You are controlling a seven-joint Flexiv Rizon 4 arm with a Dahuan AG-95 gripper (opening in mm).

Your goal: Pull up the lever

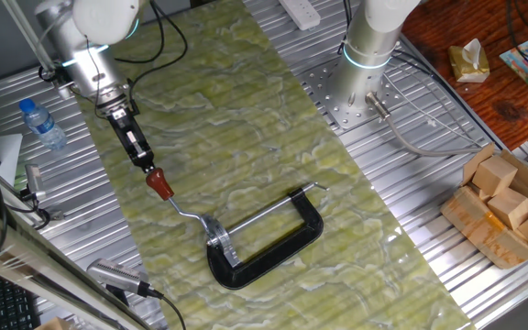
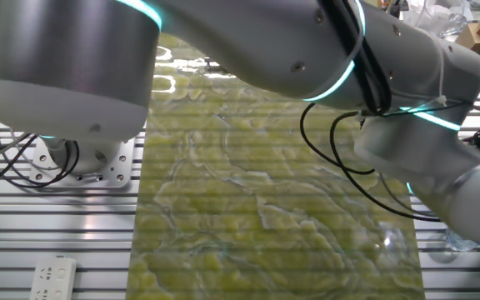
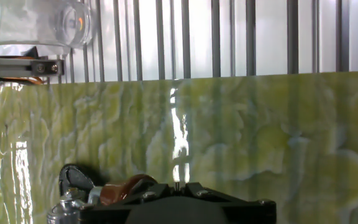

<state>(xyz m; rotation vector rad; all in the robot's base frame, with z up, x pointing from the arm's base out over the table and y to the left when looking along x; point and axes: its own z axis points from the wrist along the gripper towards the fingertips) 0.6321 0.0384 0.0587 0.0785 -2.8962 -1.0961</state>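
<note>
1. Green-yellow marbled mat covers the middle of the slatted metal table.
2. Plastic water bottle lies near the mat's left edge.
3. Wooden blocks piled at the right side.
4. White power strip at the top edge.
5. Second arm's silver base bolted beside the mat.
6. Yellow tissue pack on the brown tabletop.

clamp: 1 | lever: 1 | water bottle: 1 | power strip: 1
</note>
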